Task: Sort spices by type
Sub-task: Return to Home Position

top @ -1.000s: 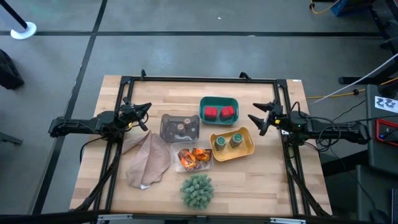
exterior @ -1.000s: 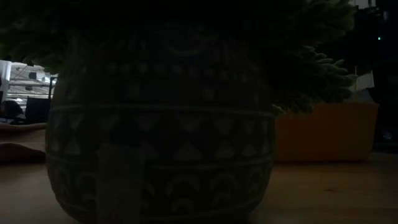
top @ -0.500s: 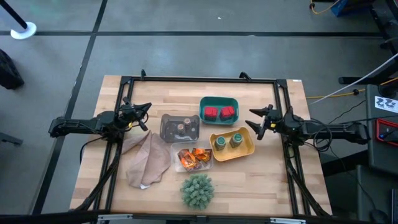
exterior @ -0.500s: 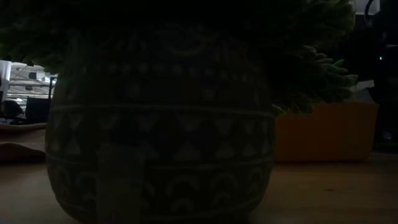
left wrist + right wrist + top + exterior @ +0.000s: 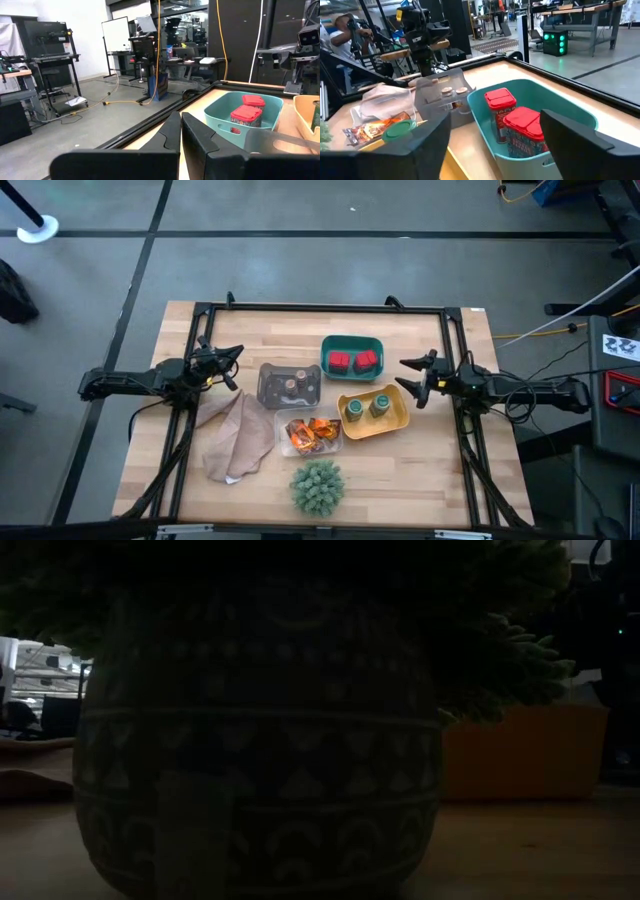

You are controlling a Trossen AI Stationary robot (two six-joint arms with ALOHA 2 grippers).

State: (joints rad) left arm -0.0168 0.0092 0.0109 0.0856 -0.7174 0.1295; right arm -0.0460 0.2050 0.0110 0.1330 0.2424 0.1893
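Right gripper [image 5: 407, 376] sits over the right side of the desk [image 5: 440, 470], just right of the yellow tray [image 5: 401, 420] and not touching it. Fingers are spread wide, nothing held. Left gripper [image 5: 180, 120] is at the left side of the desk, left of the grey tray [image 5: 271, 393]. Fingers are together with only a thin slit between them, nothing held.

All spices are in trays at desk centre:
- Teal tray [image 5: 352, 340], far centre: two red tubs [image 5: 340, 361] side by side left to right, upright, red lids up.
- Yellow tray, just near-right of the teal one, set at a slant: two green jars [image 5: 354, 409] side by side, upright, green lids up.
- Grey tray, left of the teal tray: two tiny brown-topped jars [image 5: 293, 385] close together, upright, tops up.
- Clear tray [image 5: 288, 428], nearer than the grey tray and touching the yellow tray's left end: two shiny orange sachets [image 5: 312, 433] lying flat in a jumble. Long axes can't be told.

A beige cloth [image 5: 235, 438] lies crumpled on the desk left of the clear tray. The spiky green plant ball [image 5: 317, 486] sits at the near edge, just nearer than the sachets. In the low view its patterned pot fills most of the picture, with the yellow tray's side showing to its right.
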